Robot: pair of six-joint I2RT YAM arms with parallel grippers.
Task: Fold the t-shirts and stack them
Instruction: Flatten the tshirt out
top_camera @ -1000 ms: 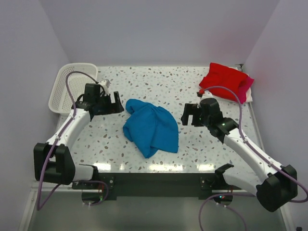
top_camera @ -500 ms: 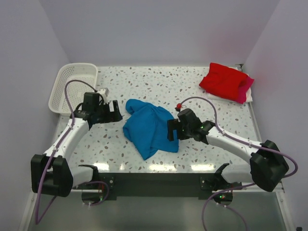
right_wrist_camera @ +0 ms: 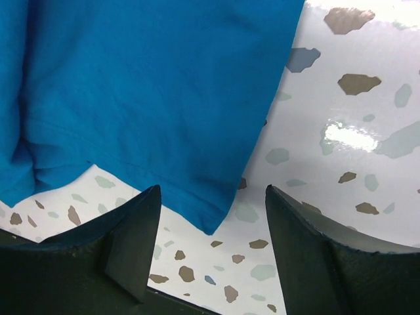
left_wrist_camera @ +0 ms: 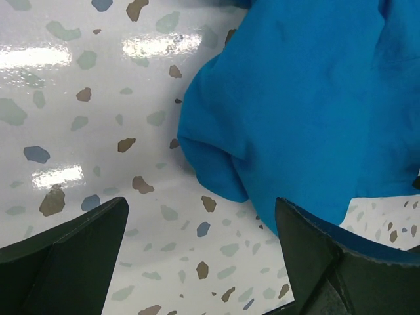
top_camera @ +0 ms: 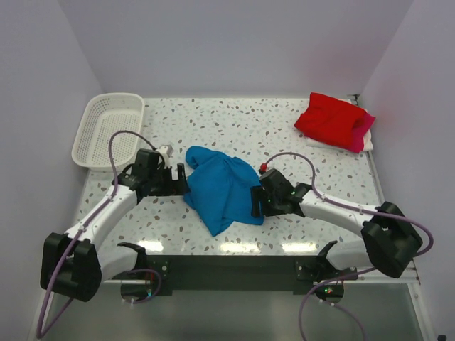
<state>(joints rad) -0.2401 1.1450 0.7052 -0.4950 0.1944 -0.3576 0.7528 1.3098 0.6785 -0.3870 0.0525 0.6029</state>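
Note:
The bright blue t-shirt point(top_camera: 222, 189) lies crumpled in the middle of the speckled table. My left gripper point(top_camera: 183, 180) is open at its left edge; in the left wrist view point(left_wrist_camera: 200, 220) a rounded fold of the blue shirt point(left_wrist_camera: 295, 111) lies just beyond the open jaws. My right gripper point(top_camera: 257, 201) is open at the shirt's right edge; in the right wrist view point(right_wrist_camera: 213, 209) a hemmed corner of the blue shirt point(right_wrist_camera: 151, 98) reaches between the jaws. The red t-shirt point(top_camera: 328, 119) lies folded on the magenta-pink one point(top_camera: 362, 132) at the back right.
A white mesh basket point(top_camera: 106, 129) stands at the back left corner. Walls close the table in on the left, back and right. A black rail point(top_camera: 227, 263) runs along the near edge.
Both arms have moved inward toward the blue shirt: the right gripper swept from near the red shirt to the blue shirt's right edge, the left gripper came down to its left edge.

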